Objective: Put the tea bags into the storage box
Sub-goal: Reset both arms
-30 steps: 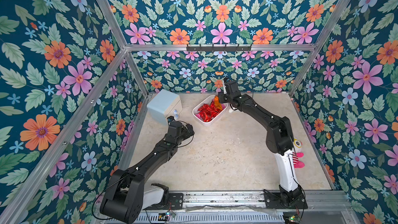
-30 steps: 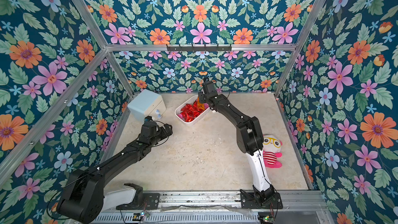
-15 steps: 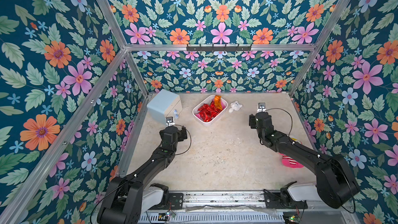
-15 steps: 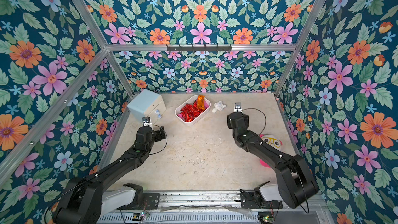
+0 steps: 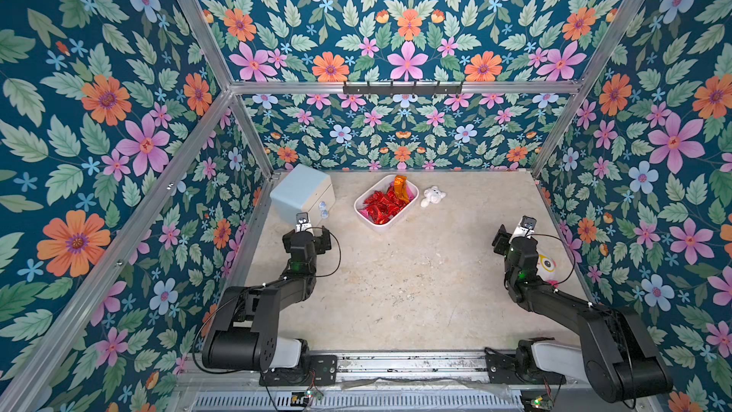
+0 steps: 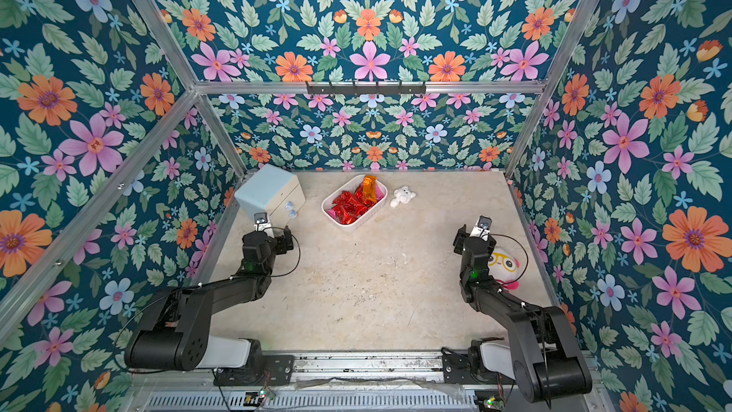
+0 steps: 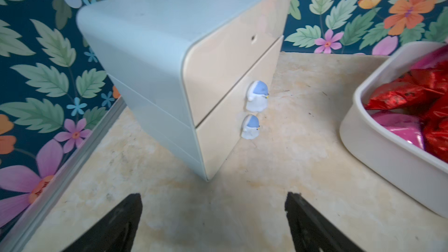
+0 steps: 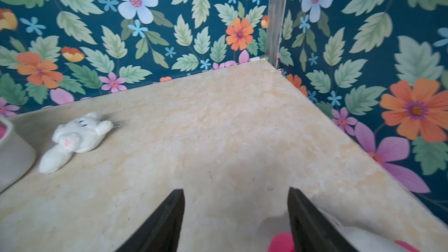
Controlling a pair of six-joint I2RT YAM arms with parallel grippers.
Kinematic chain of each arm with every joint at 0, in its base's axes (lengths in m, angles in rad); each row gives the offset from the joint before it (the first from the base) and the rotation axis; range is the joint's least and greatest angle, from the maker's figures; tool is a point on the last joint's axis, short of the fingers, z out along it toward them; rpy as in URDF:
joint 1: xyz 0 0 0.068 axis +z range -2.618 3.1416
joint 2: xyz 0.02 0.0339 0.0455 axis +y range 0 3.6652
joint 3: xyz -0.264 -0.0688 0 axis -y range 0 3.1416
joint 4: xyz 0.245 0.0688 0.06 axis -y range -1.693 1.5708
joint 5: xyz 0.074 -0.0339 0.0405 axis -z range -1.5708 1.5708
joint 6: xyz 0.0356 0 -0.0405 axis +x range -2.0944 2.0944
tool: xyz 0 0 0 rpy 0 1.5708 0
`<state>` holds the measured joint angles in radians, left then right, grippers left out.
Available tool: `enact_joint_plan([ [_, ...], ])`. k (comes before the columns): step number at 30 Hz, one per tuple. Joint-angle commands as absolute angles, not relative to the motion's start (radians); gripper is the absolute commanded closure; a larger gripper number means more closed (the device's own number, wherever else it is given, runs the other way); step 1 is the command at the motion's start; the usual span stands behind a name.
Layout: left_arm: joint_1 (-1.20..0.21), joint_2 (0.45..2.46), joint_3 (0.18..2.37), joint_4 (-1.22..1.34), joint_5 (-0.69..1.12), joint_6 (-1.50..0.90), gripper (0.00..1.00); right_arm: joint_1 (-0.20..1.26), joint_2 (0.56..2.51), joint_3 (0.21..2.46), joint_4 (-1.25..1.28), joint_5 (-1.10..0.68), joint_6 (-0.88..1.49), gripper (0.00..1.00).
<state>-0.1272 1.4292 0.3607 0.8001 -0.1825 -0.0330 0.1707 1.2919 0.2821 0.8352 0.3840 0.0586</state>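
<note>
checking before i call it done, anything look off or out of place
One orange tea bag stands on end at the far end of the storage box, sticking up above the rest. The cabinet has a bare hole in its top drawer, no knob.

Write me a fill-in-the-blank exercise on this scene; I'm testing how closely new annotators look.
1. The tea bags in the storage box are mostly ____ in colour.
2. The pale blue cabinet shows ____ small knobs on or by its drawer fronts.
3. The left gripper and the right gripper both have their jaws ____, with nothing held between them.
4. The small plush toy beside the storage box is ____.

Missing words: red; two; open; white.
</note>
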Motion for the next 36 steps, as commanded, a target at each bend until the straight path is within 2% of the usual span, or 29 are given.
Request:
enact_joint_plan([
  [1, -0.124, 1.425, 0.333, 0.917, -0.160, -0.016, 0.03, 0.163, 1.303, 0.261, 0.912, 0.328, 0.054, 0.29],
  [4, -0.123, 1.405, 0.301, 0.961, -0.181, -0.025, 0.03, 0.161, 1.293, 0.240, 0.953, 0.314, 0.043, 0.26],
  [8, -0.084, 1.425, 0.338, 0.909, -0.172, -0.064, 0.02, 0.161, 1.334, 0.279, 0.924, 0.294, 0.012, 0.12],
  [11, -0.064, 1.451, 0.357, 0.913, -0.141, -0.028, 0.03, 0.161, 1.338, 0.276, 0.936, 0.335, -0.002, 0.09],
  [14, -0.042, 1.497, 0.346, 1.025, -0.173, -0.019, 0.01, 0.139, 1.340, 0.158, 1.253, 0.423, -0.040, 0.03],
  [16, -0.019, 1.549, 0.332, 1.089, -0.115, -0.026, 0.01, 0.080, 1.360, 0.156, 1.223, 0.317, 0.007, 0.01],
  [18, -0.017, 1.605, 0.290, 1.228, -0.099, -0.016, 0.01, 0.063, 1.427, 0.117, 1.381, 0.309, 0.012, 0.00],
  [21, -0.016, 1.596, 0.288, 1.208, -0.103, -0.021, 0.01, 0.043, 1.466, 0.108, 1.427, 0.285, 0.026, 0.00],
  [23, -0.014, 1.599, 0.290, 1.207, -0.100, -0.021, 0.01, 0.026, 1.437, 0.136, 1.310, 0.243, 0.045, 0.00],
  [25, -0.015, 1.599, 0.295, 1.198, -0.098, -0.015, 0.01, 0.021, 1.458, 0.129, 1.372, 0.240, 0.039, 0.01],
  [36, -0.017, 1.597, 0.293, 1.199, -0.100, -0.013, 0.01, 0.021, 1.451, 0.128, 1.358, 0.242, 0.042, 0.01],
])
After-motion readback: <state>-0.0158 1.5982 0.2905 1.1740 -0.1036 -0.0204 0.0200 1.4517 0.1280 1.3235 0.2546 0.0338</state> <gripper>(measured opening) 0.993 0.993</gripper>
